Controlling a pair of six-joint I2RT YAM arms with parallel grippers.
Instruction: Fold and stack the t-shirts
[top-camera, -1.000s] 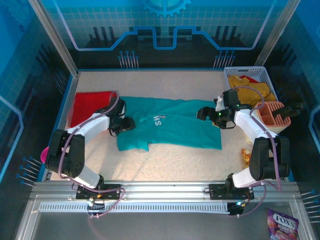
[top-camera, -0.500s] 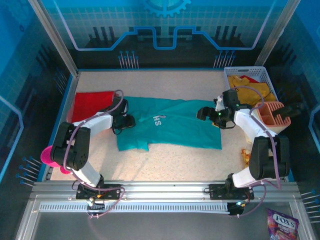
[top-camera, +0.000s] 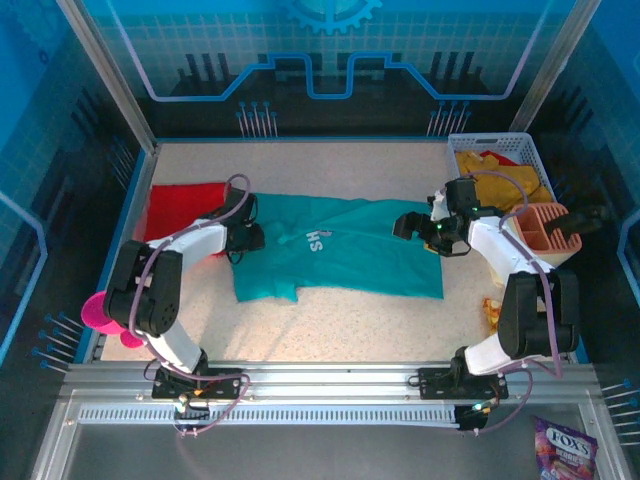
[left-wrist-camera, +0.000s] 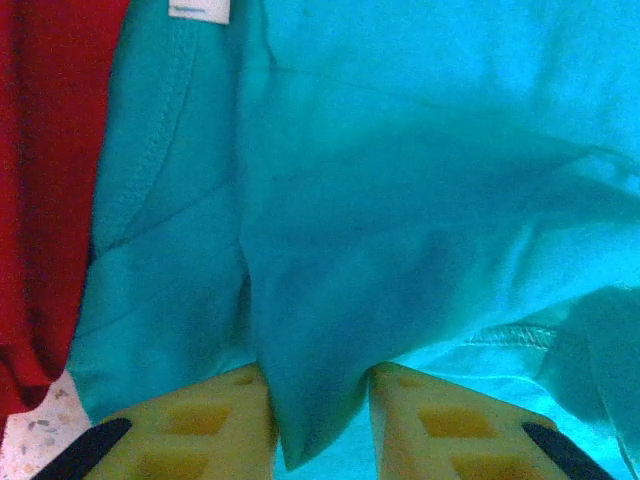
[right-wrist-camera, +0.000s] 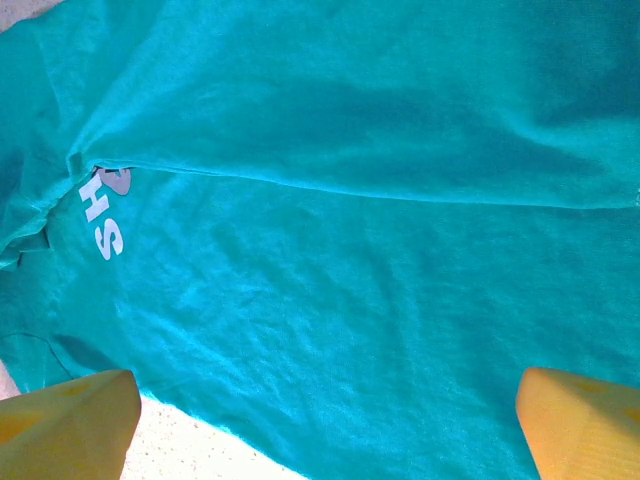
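We see the left gripper (left-wrist-camera: 320, 395) closing on a fold of the teal t-shirt (left-wrist-camera: 420, 200); the right gripper (right-wrist-camera: 322, 412) has its jaws spread wide.

Speckled beige tabletop (top-camera: 300, 165); blue-lit back wall (top-camera: 420, 45) with line pattern; aluminium rail (top-camera: 330, 385) along near edge.

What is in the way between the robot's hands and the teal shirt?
Nothing visible. A fold of the teal shirt is between the left hand's closing fingers; the right hand hangs open directly over the shirt's other end.
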